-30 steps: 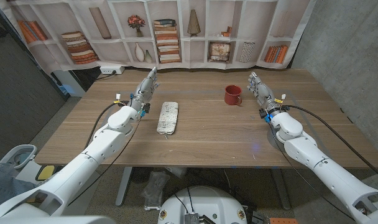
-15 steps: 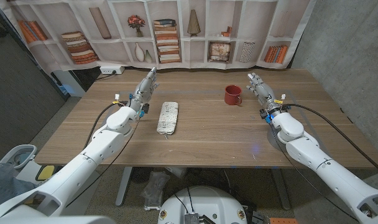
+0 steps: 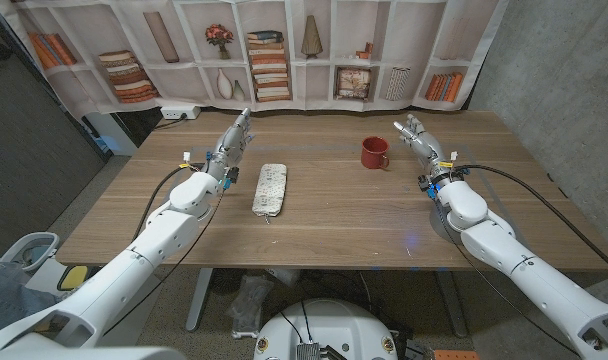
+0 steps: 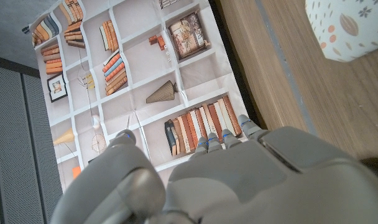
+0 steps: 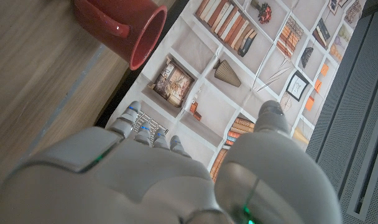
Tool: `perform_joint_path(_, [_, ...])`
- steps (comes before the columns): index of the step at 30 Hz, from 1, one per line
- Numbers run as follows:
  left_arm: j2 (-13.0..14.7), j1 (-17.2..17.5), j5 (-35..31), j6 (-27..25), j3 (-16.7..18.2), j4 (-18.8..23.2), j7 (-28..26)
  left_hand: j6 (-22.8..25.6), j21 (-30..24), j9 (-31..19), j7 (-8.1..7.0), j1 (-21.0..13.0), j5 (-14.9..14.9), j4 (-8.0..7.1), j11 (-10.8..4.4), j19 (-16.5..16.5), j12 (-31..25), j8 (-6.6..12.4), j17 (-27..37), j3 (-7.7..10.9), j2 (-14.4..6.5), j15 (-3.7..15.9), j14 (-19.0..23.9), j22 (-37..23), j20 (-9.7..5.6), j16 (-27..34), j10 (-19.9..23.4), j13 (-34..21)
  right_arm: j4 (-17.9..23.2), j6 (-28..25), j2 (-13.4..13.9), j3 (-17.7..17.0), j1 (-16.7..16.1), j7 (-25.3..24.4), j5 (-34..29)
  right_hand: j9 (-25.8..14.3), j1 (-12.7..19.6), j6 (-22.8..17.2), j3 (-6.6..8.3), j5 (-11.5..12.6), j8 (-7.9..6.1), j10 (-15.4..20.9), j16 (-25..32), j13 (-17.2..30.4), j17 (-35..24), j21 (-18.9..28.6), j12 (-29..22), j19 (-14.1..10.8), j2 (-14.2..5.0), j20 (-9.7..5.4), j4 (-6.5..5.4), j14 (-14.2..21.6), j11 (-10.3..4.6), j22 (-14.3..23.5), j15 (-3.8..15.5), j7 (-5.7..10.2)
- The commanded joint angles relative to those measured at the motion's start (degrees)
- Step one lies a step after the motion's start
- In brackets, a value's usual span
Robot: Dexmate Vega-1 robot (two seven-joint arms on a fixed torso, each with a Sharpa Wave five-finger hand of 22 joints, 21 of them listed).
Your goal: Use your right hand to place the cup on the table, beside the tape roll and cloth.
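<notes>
Right hand stood just right of the cup, apart from it, fingers spread and holding nothing. Left hand was raised over the far left of the table, fingers straight and together, empty; it was not touching the cloth. Risk, judged: the cup's handle faced the right hand, so fingers closing from that side could strike the handle first and spin or push the cup away toward the table's middle rather than wrap the body. A grip on the handle alone could let the cup swing and tilt when lifted. The cloth lay well apart to the left, so the carry would cross open table, and a loose hold might drop it midway. No tape roll could be made out, so the target spot beside it was uncertain. Cup: red, glossy mug, upright on the table right of centre toward the far edge, open mouth up; contents could not be told.
</notes>
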State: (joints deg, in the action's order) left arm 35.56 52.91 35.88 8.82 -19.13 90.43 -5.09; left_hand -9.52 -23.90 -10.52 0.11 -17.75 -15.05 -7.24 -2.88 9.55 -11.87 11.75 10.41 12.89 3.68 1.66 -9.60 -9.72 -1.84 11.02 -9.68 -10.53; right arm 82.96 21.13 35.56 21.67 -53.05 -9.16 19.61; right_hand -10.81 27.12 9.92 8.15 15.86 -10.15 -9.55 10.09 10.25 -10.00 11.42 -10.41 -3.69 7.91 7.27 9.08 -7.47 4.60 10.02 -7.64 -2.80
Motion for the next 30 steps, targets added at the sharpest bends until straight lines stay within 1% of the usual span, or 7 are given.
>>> perform_joint_path(1, [-0.13, 0.40, 0.02, -0.17, 0.12, 0.60, -0.72, 0.12, 0.18, -0.19, -0.10, -0.29, -0.41, 0.30, 0.11, 7.62, -0.19, 0.31, 0.17, 0.15, -0.29, -0.39, -3.27, -0.34, -1.15, 0.35, -1.47, -0.13, 1.58, -1.58, 0.74, -0.09, -0.59, -3.86, -4.11, -0.08, 0.51, 7.97, -0.93, 0.64, -0.08, -4.22, -0.14, 0.35, -0.26, -0.35, 0.01, 1.09, 1.01, 0.26, -0.03, -0.98, 0.41, 0.10, -0.19, -1.36])
perform_joint_path(4, [-0.14, 0.38, -0.34, -0.28, 0.11, 0.74, -1.26, 0.25, 0.25, -0.19, -0.04, -0.29, -0.43, 0.32, 0.27, 7.58, -0.22, 0.32, 0.17, 0.12, -0.31, -0.51, -3.13, -0.34, -1.14, 0.39, -1.35, -0.13, 1.84, -1.99, 1.01, -0.04, -0.61, -4.08, -4.64, -0.07, 0.69, 7.86, -1.49, 0.82, -0.38, -4.01, 0.01, 0.36, -0.27, -0.38, -0.33, 1.16, 1.46, 0.31, -0.10, -1.11, 1.56, 0.12, -0.33, -2.58])
perform_joint_path(9, [0.18, 0.38, -0.49, -0.98, 0.11, 1.36, -1.60, 0.40, 0.33, -0.19, 0.22, -0.29, -0.46, 0.33, 0.41, 7.46, -0.22, 0.33, 0.17, 0.06, -0.34, -0.62, -3.03, -0.35, -1.20, 0.39, -1.27, -0.12, 2.94, -4.03, 1.90, 0.32, -0.69, -5.04, -6.58, -0.04, 1.00, 7.42, -1.99, 1.02, -0.70, -3.83, 0.16, 0.34, -0.27, -0.45, -0.56, 1.33, 1.72, 0.23, -0.13, -1.09, 1.76, 0.13, -0.56, -3.52])
perform_joint_path(15, [0.44, 0.58, -0.55, -1.37, 0.19, 2.09, -1.88, 0.49, 0.44, -0.19, 0.26, -0.29, -0.48, 0.35, 0.46, 7.38, -0.20, 0.31, 0.18, 0.00, -0.36, -0.63, -3.00, -0.36, -1.25, 0.38, -1.27, -0.12, 3.55, -5.28, 2.34, 0.64, -0.78, -5.92, -7.99, -0.02, 1.43, 7.90, -2.53, 1.19, -0.64, -4.88, 0.00, 0.33, -0.28, -0.70, -0.33, 2.07, 1.91, 0.41, -0.12, -1.89, 2.71, 0.15, -1.07, -3.84])
perform_joint_path(19, [0.72, 0.80, -0.55, -1.78, 0.36, 2.68, -2.21, 0.56, 0.51, -0.19, 0.24, -0.29, -0.50, 0.37, 0.52, 7.33, -0.19, 0.30, 0.18, -0.04, -0.38, -0.62, -2.98, -0.36, -1.26, 0.36, -1.24, -0.12, 4.52, -6.84, 2.95, 0.82, -0.91, -6.67, -9.25, 0.01, 2.06, 7.82, -3.38, 1.44, -0.84, -4.54, 0.19, 0.31, -0.30, -0.65, -0.70, 2.32, 1.99, 0.46, -0.17, -2.08, 5.24, 0.17, -1.74, -5.58])
perform_joint_path(24, [1.08, 1.10, -0.70, -2.01, 0.57, 3.37, -2.55, 0.58, 0.63, -0.19, 0.33, -0.28, -0.53, 0.39, 0.41, 7.29, -0.17, 0.25, 0.18, -0.10, -0.39, -0.58, -2.98, -0.36, -1.29, 0.34, -1.21, -0.12, 5.58, -8.18, 3.69, 0.86, -1.15, -7.27, -10.30, 0.02, 2.20, 7.79, -3.79, 1.52, -0.88, -4.73, 0.15, 0.29, -0.31, -0.77, -0.69, 2.79, 2.03, 1.06, -0.25, -2.42, 6.07, 0.18, -1.98, -5.92])
perform_joint_path(30, [1.41, 1.45, -0.65, -2.28, 0.82, 4.09, -2.77, 0.60, 0.78, -0.19, 0.26, -0.29, -0.56, 0.41, 0.45, 7.23, -0.11, 0.20, 0.18, -0.18, -0.42, -0.59, -2.99, -0.37, -1.31, 0.29, -1.27, -0.13, 7.14, -10.02, 4.50, 0.90, -1.51, -8.76, -12.31, 0.03, 2.28, 7.88, -4.14, 1.58, -0.87, -4.92, 0.11, 0.28, -0.33, -0.87, -0.66, 3.24, 2.05, 1.51, -0.32, -2.72, 6.27, 0.18, -2.11, -5.71])
